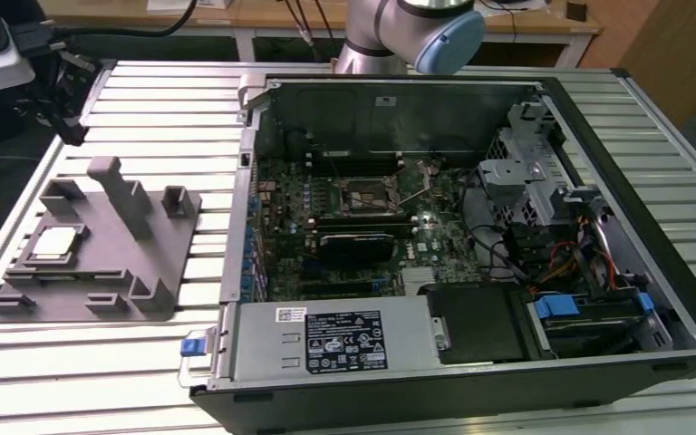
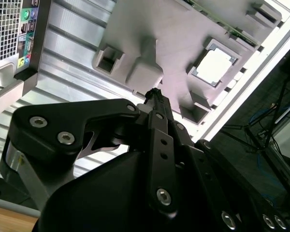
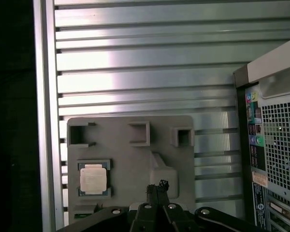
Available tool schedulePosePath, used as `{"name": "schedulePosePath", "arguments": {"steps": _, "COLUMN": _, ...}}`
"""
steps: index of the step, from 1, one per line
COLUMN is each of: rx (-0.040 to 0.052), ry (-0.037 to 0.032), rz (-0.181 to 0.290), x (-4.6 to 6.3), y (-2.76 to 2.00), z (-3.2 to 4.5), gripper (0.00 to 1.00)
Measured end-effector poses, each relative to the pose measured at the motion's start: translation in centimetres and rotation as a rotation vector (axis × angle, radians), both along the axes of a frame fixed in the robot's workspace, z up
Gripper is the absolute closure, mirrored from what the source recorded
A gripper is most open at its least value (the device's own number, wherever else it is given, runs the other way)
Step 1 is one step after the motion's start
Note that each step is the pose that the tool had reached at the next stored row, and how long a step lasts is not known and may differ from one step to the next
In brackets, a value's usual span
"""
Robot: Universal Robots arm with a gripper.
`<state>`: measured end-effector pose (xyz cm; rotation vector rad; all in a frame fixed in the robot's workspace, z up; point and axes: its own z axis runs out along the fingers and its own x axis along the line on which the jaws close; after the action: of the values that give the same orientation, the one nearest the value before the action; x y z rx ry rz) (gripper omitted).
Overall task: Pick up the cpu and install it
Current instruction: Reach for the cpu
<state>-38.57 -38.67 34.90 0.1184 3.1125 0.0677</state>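
Note:
The cpu [image 1: 55, 243], a flat silvery square, lies in a recess of the gray holder block [image 1: 94, 263] on the slatted table, at the exterior view's left. Both wrist views look down on the cpu [image 2: 213, 66] [image 3: 93, 179] in the block [image 2: 174, 43] [image 3: 130, 154]. My gripper [image 3: 157, 185] [image 2: 154, 94] hangs well above the block, over its tall post and beside the cpu, with its black fingers pressed together and nothing between them. The black-framed socket [image 1: 370, 192] sits open on the motherboard inside the computer case [image 1: 638, 299].
The open case lies on its side at the exterior view's right, with drive cages, cables and a power supply [image 1: 323, 340] inside. Its rear panel [image 3: 275, 145] stands close to the block. The arm's base [image 1: 409, 27] rises behind the case. A dark stand [image 1: 64, 100] is at far left.

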Motion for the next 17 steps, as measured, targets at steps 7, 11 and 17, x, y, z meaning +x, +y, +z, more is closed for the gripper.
{"name": "schedulePosePath", "arguments": {"steps": 7, "rx": 0.0000, "ry": 0.0001, "rz": 0.000, "x": -0.6, "y": -0.03, "z": -0.34, "gripper": 0.89}}
{"name": "schedulePosePath", "arguments": {"steps": 11, "rx": 0.0000, "ry": 0.0000, "rz": 0.000, "x": -0.9, "y": -0.07, "z": -0.54, "gripper": 0.89}}
{"name": "schedulePosePath", "arguments": {"steps": 17, "rx": 0.0000, "ry": 0.0000, "rz": 0.000, "x": -1.5, "y": -0.14, "z": -0.84, "gripper": 0.89}}
